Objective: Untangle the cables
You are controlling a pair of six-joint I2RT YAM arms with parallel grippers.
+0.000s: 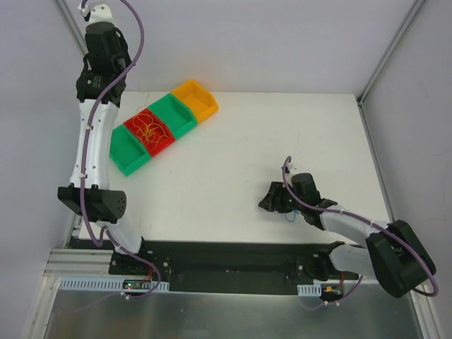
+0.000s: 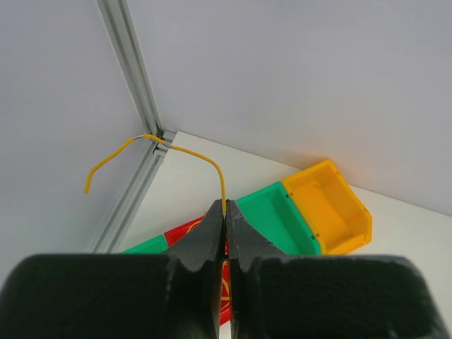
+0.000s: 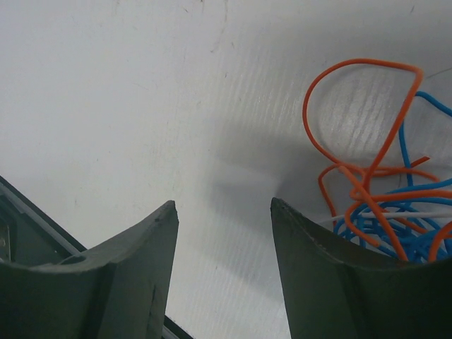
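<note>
top external view gives us the white table [image 1: 233,176] whole, but the left arm [image 1: 95,141] reaches up toward the frame's top edge, and we cannot make out its fingers from there. four bins lie in a diagonal row at far left. the red bin [image 1: 161,144], second from the near end, holds a loose tangle of cables [image 1: 148,131], orange and yellow strands too fine to count.

the right gripper [image 1: 270,200] sits low over the table on the near right. in its wrist view the two fingers stand apart with only bare table between them. a clump [image 3: 381,201] of thin orange and blue wires, with one white strand, lies just to the right. it is partly hidden behind the right finger and cut off by the frame edge. one orange loop arches toward the top.

the left gripper [image 2: 225,212] is pinched closed on a yellow wire [image 2: 191,154], hair-thin. it rises from the fingertips, bends over to the left, kinks in front of the aluminium post, and droops to a free end at lower left. its long axis runs roughly left to right.
</note>
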